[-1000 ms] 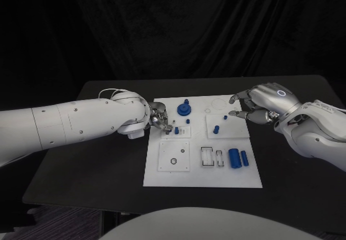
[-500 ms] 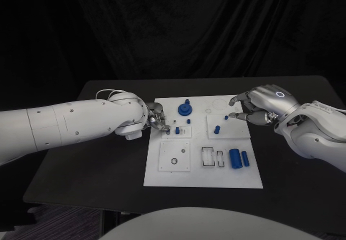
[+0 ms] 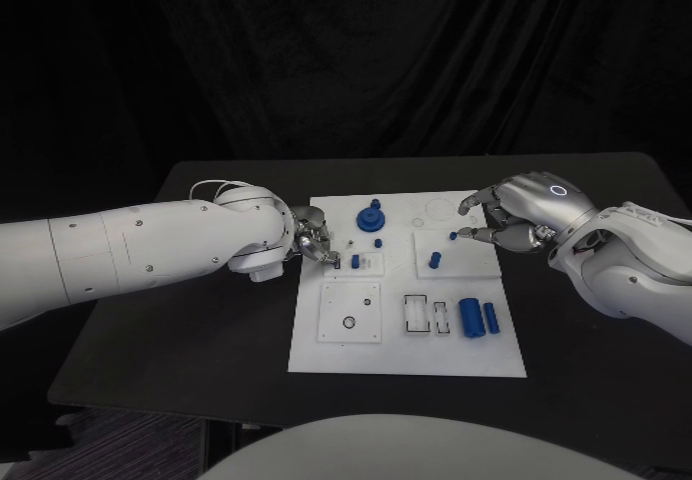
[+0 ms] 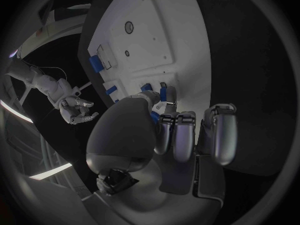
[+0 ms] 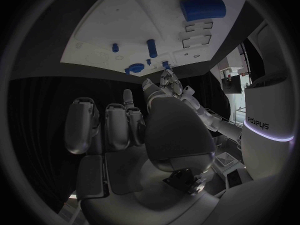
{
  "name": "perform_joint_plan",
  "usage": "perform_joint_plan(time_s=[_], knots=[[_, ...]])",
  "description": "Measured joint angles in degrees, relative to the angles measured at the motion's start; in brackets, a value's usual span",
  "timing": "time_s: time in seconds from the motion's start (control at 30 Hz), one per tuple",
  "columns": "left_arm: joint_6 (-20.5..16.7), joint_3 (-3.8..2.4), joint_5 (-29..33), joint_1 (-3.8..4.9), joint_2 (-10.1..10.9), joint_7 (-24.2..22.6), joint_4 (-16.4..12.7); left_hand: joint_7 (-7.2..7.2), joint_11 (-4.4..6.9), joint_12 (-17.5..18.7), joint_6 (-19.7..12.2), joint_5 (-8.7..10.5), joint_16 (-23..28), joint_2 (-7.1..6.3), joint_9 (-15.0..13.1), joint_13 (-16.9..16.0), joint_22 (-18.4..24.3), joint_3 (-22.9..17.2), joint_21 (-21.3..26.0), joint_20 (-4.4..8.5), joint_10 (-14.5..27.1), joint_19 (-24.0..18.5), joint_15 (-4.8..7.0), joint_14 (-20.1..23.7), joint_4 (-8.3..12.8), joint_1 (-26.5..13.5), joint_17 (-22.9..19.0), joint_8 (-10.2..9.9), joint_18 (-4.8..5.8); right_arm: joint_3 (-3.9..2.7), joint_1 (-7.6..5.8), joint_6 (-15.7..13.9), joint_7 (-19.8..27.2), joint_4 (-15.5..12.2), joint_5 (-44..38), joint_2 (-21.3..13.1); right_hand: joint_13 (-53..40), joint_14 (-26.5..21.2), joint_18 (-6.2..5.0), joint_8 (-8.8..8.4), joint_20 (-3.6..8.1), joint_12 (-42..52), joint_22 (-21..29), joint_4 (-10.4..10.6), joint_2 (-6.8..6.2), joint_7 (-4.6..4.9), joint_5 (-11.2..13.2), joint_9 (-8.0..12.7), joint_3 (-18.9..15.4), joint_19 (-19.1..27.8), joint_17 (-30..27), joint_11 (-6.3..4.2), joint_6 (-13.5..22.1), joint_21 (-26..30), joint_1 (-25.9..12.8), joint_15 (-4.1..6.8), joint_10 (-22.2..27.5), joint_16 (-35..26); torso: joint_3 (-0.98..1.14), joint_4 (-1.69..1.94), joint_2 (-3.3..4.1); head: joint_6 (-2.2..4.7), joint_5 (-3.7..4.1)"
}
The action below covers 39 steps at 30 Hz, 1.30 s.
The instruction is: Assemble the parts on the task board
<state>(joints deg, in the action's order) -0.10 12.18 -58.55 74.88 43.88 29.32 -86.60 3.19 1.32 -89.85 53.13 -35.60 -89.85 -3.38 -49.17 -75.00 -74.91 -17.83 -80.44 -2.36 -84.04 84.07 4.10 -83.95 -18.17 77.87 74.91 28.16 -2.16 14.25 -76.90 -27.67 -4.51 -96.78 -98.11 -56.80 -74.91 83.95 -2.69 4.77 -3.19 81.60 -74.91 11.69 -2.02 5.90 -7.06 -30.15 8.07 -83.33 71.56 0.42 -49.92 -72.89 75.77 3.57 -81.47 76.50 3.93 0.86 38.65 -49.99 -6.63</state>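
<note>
The white task board (image 3: 404,350) lies mid-table. My left hand (image 3: 315,245) is at its left edge, thumb and one finger close together beside a small blue peg (image 3: 355,261) standing in a white block; whether they grip it is hidden. In the left wrist view the left hand (image 4: 169,130) has its other fingers curled, above the board (image 4: 156,40). My right hand (image 3: 512,215) hovers over the board's far right corner, loosely curled and holding nothing, its thumb near a tiny blue part (image 3: 451,236). The right hand (image 5: 125,130) shows nothing in its palm.
On the board are a blue gear (image 3: 369,216), a short peg (image 3: 378,242), another peg (image 3: 433,260), two blue cylinders (image 3: 469,316) by rectangular slots, and a black ring (image 3: 348,322) on a square plate. Black table surrounds the board.
My left hand has barely moved, fingertips still by the small peg. The right hand has barely moved.
</note>
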Motion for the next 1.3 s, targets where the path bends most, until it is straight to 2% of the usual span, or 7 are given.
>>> perform_joint_plan(time_s=[0.13, 0.43, 0.6, 0.63, 0.67, 0.83, 1.3], knots=[[-0.2, 0.0, 0.0, 0.0, -0.1, -0.1, 0.1, -0.01, 0.0, 0.0, 0.0, 0.0, 0.0, -0.27, -0.1, 0.0, 0.0, 0.0, 0.2, 0.0, 0.0, 0.0, 0.0, 0.0, 0.0, -0.3, 0.0, 0.0, 0.0, 0.0, 0.01, 0.3, -0.1, 0.0, 0.2, 0.0, 0.0, 0.0, 0.0, 0.0, 0.0, 0.0, 0.0, 0.0, 0.0, 0.0, 0.0, 0.1, 0.0, 0.0, -0.1, 0.0, 0.0, 0.2, 0.0, 0.0, 0.0, 0.0, -0.03, -0.07, 0.0, 0.0, -0.09], [-0.7, 0.0, 0.0, -0.04, -0.4, -0.5, 0.7, -0.12, 0.0, 0.0, 0.1, 0.01, 0.0, 0.17, -0.5, 0.0, 0.0, 0.0, 0.4, 0.0, 0.0, 0.0, 0.0, 0.0, 0.0, -1.2, 0.0, -0.2, 0.0, 0.0, 0.01, 0.8, -0.3, 0.1, 0.3, 0.0, 0.0, 0.0, 0.0, 0.0, 0.0, 0.0, 0.0, 0.0, 0.23, 0.2, 0.0, 0.1, 0.0, 0.0, -0.1, 0.0, -0.2, 0.4, 0.2, 0.0, 0.0, 0.0, -0.08, -0.09, 0.06, 0.0, -0.04], [-0.7, 0.0, 0.0, -0.1, -0.6, -0.7, 0.8, -0.11, 0.0, 0.0, 0.1, 0.29, 0.0, 0.17, -0.5, 0.0, 0.0, 0.0, 0.4, 0.0, 0.0, 0.0, 0.0, 0.0, 0.0, -1.2, 0.0, -0.2, 0.0, 0.0, 0.02, 1.2, -0.4, 0.1, 0.4, 0.0, 0.0, 0.0, 0.0, 0.0, 0.0, -0.2, 0.0, 0.1, 0.22, 0.2, 0.0, 0.2, 0.1, 0.0, -0.1, 0.0, -0.2, 0.4, 0.2, 0.0, 0.0, 0.0, -0.15, -0.1, 0.1, 0.0, -0.38], [-0.7, 0.0, 0.0, -0.12, -0.6, -0.7, 0.8, -0.11, 0.0, 0.0, 0.1, 0.29, 0.0, 0.17, -0.5, 0.0, 0.0, -0.1, 0.4, 0.0, 0.0, 0.0, 0.0, 0.0, 0.1, -1.2, 0.0, -0.2, 0.0, 0.0, 0.02, 1.2, -0.4, 0.1, 0.4, 0.0, 0.0, 0.0, 0.0, 0.0, 0.0, -0.2, 0.0, 0.2, 0.22, 0.2, 0.0, 0.2, 0.2, 0.0, -0.2, 0.0, -0.2, 0.4, 0.2, 0.0, 0.0, 0.0, -0.17, -0.1, 0.12, 0.0, -0.41], [-0.7, 0.0, 0.0, -0.15, -0.6, -0.7, 0.8, -0.11, 0.0, 0.0, 0.1, 0.41, 0.0, -0.1, -0.5, 0.0, 0.0, -1.1, 0.4, 0.0, 0.0, 0.0, 0.0, 0.0, 1.1, -1.5, 0.0, -0.2, 0.0, 0.0, 0.03, 1.3, -0.5, 0.1, 0.4, 0.0, 0.0, 0.0, 0.0, 0.0, 0.0, -0.2, 0.0, 0.2, 0.22, 0.2, 0.0, 0.2, 0.2, 0.0, -0.2, 0.0, -0.2, 0.4, 0.2, 0.0, 0.0, 0.0, -0.19, -0.11, 0.14, 0.0, -0.44], [-0.7, 0.01, 0.0, -0.27, -0.6, -0.8, 0.8, -0.02, 0.0, 0.0, 0.2, 0.42, 0.0, -0.2, -0.5, 0.0, 0.0, -1.1, 0.4, 0.0, 0.0, 0.0, 0.0, 0.0, 1.1, -1.6, 0.0, -0.2, 0.0, 0.0, 0.05, 1.7, -0.5, 0.1, 0.4, 0.1, 0.0, 0.0, 0.0, 0.0, 0.0, -0.2, 0.0, 0.2, 0.22, -0.01, 0.0, 0.2, 0.2, 0.0, -0.2, 0.0, -0.4, 0.4, 0.2, 0.0, 0.0, -0.1, -0.25, -0.12, 0.21, 0.0, -0.45], [-0.4, 0.01, 0.0, -0.44, 0.1, -0.7, 0.0, -0.12, 0.0, 0.0, -0.1, 0.53, 0.0, -0.35, -0.6, 0.0, 0.0, -1.1, 0.7, 0.0, 0.0, 0.0, -0.01, 0.0, 1.1, -1.8, 0.0, -0.2, 0.0, 0.0, 0.12, 2.5, -0.7, 0.1, 0.4, 0.1, 0.0, 0.0, 0.01, 0.0, 0.21, -0.2, 0.0, 0.2, 0.22, 0.21, 0.0, 0.3, 0.2, 0.2, -0.2, 0.0, -0.6, 0.4, 0.2, 0.0, 0.0, -0.2, -0.27, -0.1, 0.17, 0.0, -0.48]])
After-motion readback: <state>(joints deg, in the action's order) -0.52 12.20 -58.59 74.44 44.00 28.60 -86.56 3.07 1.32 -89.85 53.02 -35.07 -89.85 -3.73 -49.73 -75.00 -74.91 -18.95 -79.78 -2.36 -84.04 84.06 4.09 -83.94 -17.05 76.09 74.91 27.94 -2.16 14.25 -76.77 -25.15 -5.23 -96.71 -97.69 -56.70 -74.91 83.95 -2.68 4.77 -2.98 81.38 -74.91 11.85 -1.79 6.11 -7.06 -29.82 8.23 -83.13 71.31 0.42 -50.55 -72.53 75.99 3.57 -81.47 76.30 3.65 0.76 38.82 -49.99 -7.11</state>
